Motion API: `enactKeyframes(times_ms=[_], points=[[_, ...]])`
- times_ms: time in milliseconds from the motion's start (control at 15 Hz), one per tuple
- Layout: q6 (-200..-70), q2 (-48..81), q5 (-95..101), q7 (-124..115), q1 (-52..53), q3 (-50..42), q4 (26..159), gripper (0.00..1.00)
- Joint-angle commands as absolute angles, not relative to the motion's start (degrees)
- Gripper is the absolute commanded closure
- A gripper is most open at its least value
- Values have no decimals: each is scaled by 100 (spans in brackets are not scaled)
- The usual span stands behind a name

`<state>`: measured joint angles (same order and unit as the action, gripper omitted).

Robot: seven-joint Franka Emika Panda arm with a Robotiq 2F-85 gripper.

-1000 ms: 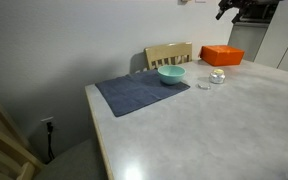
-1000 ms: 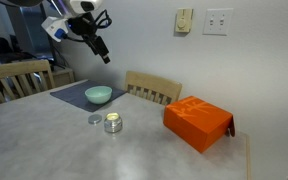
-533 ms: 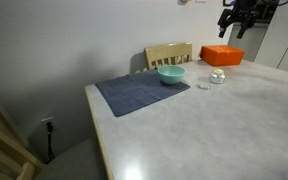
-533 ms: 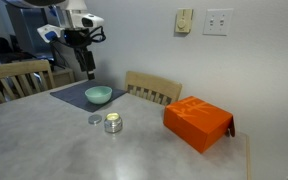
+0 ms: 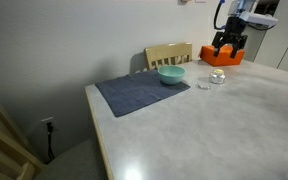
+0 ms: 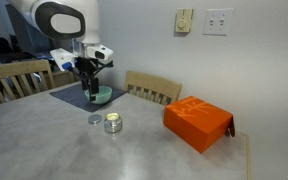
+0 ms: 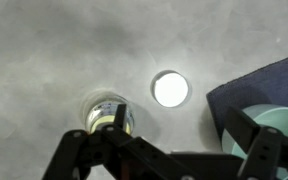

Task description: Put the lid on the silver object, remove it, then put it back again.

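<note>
The silver object point(image 5: 217, 76) is a small short pot standing uncovered on the pale table; it also shows in an exterior view point(image 6: 113, 124) and in the wrist view point(image 7: 107, 116). The lid point(image 5: 205, 85) is a small flat pale disc lying on the table just beside the pot, apart from it; it shows in both exterior views point(image 6: 95, 119) and in the wrist view point(image 7: 170, 89). My gripper point(image 5: 227, 45) hangs open and empty above them point(image 6: 88, 95), its fingers spread either side of the lid point(image 7: 174, 112).
A teal bowl point(image 5: 171, 74) sits on a dark blue mat point(image 5: 142, 93) next to the lid, also in the wrist view point(image 7: 276, 125). An orange box point(image 6: 198, 122) lies beyond the pot. A wooden chair point(image 6: 152, 88) stands at the table's edge.
The arm has come down from high above the table to just over the lid and pot. The lid, pot and bowl have not moved.
</note>
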<state>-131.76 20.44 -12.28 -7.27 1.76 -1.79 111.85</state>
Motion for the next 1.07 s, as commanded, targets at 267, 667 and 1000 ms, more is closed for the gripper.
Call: enactKeyframes(times_ms=[267,667,1000], points=[[-13029,2844,-1139,-474,8,-35,10871,0],[-13338,2830,-1053,-704,87,-88,11045,0],[-13286,3356,-227,-1352,453,-248,10777,0]])
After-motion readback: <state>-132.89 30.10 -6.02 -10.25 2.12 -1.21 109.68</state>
